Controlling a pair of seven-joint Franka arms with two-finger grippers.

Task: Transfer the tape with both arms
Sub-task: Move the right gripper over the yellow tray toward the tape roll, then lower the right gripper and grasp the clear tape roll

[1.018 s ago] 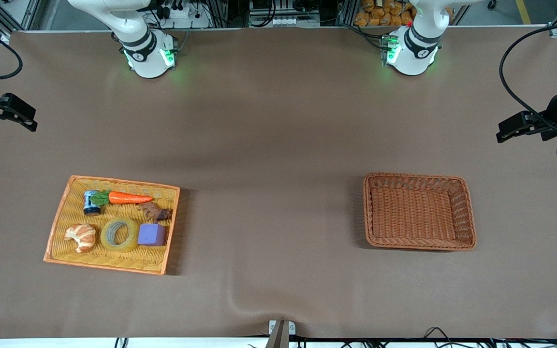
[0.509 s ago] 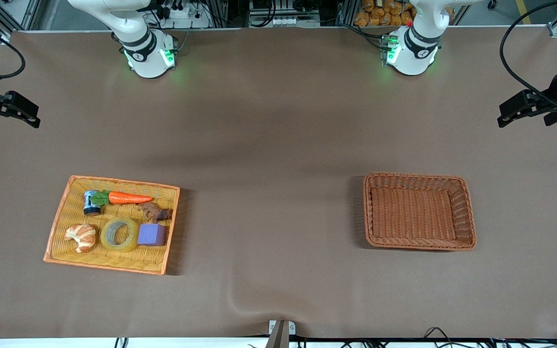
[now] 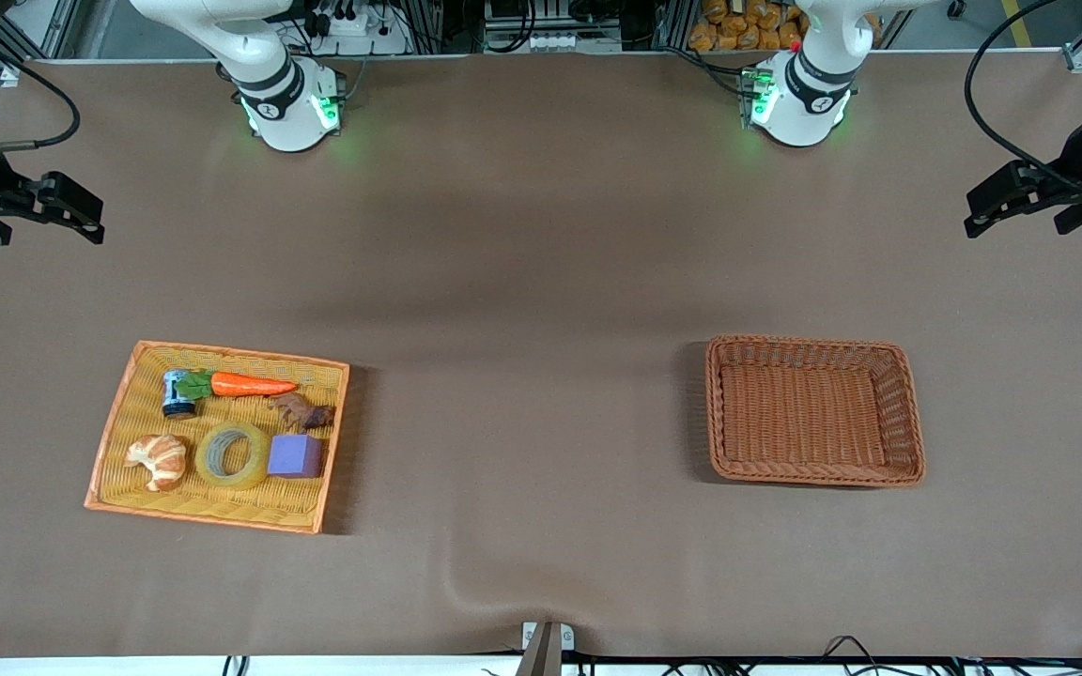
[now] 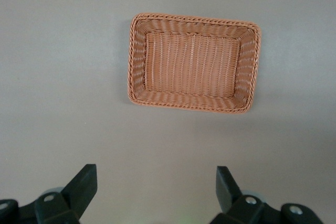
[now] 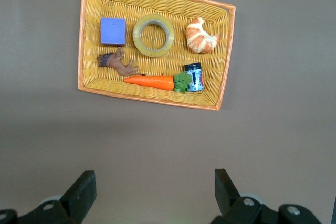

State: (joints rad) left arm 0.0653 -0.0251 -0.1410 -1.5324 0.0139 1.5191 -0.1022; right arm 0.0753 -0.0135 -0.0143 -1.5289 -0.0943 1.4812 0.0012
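Both grippers, right [image 3: 81,218] and left [image 3: 982,214], are shifted, fingers spread wide; tape [image 3: 232,455] is left in the tray [image 3: 118,418].

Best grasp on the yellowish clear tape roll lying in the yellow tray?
Come straight down: the yellowish clear tape roll lies flat, hole up. Put one finger of the right tool in the hole, one outside on the wall facing the front camera; croissant and purple cube flank it.

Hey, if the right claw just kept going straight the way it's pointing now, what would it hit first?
Probably bare table. In its wrist view the open right claw points down at the brown surface short of the yellow tray; the tape lies in that tray, off the line. Depth is hard to judge.
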